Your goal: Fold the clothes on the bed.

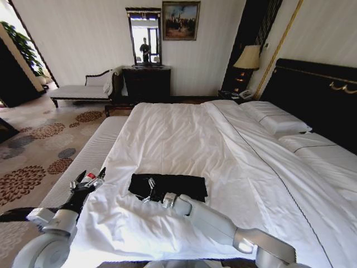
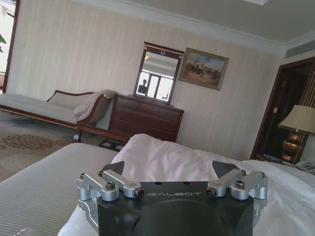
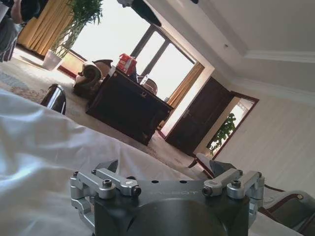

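Right gripper (image 1: pixel 149 190), fingers spread, moves level above the folded T-shirt (image 1: pixel 178 185); closing here would grip only air; left gripper (image 1: pixel 89 180), also spread, idles beside the bed (image 1: pixel 312 100).

1. The left gripper (image 1: pixel 92 181) is held up on the left side, and its fingers are wide apart.
2. The right arm reaches forward and low. The right gripper (image 1: pixel 149 190) has its fingers spread apart too.
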### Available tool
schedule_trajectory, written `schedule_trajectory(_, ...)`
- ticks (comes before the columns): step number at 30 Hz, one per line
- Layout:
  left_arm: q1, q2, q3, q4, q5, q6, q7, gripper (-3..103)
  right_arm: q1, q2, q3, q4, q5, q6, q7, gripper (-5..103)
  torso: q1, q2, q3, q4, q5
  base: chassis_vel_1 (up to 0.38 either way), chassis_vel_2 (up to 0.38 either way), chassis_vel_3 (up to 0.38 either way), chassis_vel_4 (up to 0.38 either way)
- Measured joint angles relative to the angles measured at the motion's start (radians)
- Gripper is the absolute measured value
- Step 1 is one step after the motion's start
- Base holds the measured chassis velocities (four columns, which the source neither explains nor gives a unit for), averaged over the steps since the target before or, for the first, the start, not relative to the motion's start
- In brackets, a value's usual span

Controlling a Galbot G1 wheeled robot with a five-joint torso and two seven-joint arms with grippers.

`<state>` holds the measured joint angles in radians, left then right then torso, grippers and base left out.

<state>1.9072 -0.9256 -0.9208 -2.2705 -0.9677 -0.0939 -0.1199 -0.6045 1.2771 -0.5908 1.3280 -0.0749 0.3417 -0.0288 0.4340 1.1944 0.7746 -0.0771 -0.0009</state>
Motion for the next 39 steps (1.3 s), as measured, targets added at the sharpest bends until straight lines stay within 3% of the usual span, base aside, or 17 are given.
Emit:
schedule_trajectory(6,0.005,-0.005,-0.012,-0.006,-0.004,-0.001,0.0,100,0.099,0.1,0.037,-0.219,0.045,-0.019,0.012,100,0.0,0.0,0.0,0.0001,0.0,0.0,0.0,0.0,0.0)
schedule_trajectory(13,-0.003,-0.005,-0.016,-0.011,-0.01,-0.001,-0.002,100,0.169,0.305,0.165,-0.59,-0.16,0.076,-0.013,100,0.0,0.0,0.0,0.0003,0.0001,0.0,0.0,0.0,0.0)
schedule_trajectory(15,-0.004,-0.007,-0.015,-0.011,-0.011,-0.001,-0.002,100,0.182,0.333,0.193,-0.645,-0.185,0.087,-0.014,100,0.0,0.0,0.0,0.0008,0.0003,0.0,0.0,0.0,0.0)
schedule_trajectory(21,-0.006,-0.006,-0.015,-0.008,-0.014,-0.001,-0.001,100,0.18,0.336,0.189,-0.66,-0.215,0.101,-0.013,100,0.0,0.0,0.0,-0.0002,-0.0002,0.0,0.0,0.0,0.0)
schedule_trajectory(29,-0.01,0.006,-0.04,0.014,-0.045,-0.005,0.005,100,0.094,0.269,0.133,-0.534,-0.243,0.158,0.016,100,0.0,0.0,0.0,0.0001,0.0001,0.0,0.0,0.0,0.0)
schedule_trajectory(39,-0.01,0.002,-0.045,0.022,-0.052,-0.011,0.01,100,0.023,0.173,0.102,-0.338,-0.218,0.132,0.059,100,0.0,0.0,0.0,0.0001,0.0002,0.0,0.0,0.0,0.0)
